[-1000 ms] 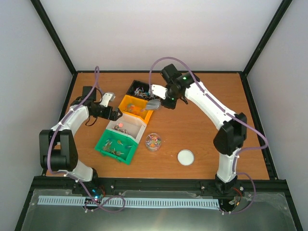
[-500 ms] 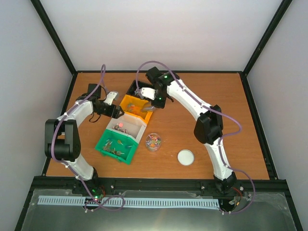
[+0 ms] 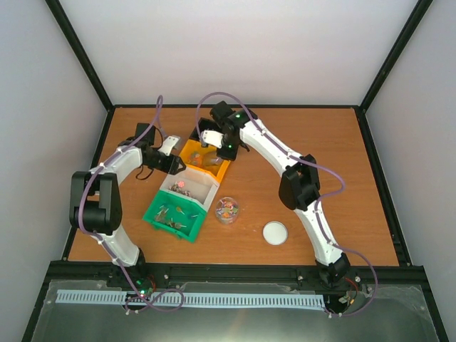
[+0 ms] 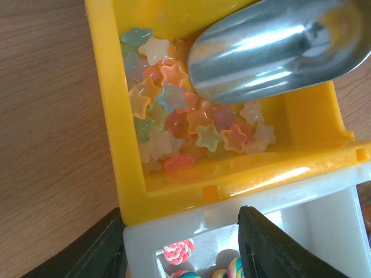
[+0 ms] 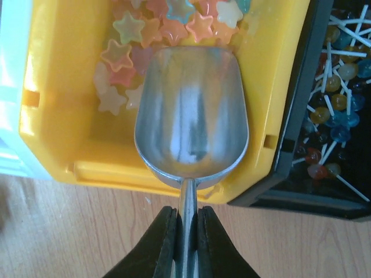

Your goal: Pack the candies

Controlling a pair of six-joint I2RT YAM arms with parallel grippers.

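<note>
Metal scoop handle tight between right fingers; left fingers apart, astride white bin wall.

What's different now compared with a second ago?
The right arm swung left, carrying the metal scoop held in the right fingers from the yellow bin's edge to over its star candies. The left arm moved slightly right; the left fingers now straddle the white bin's corner. The jar and lid stayed put.
</note>
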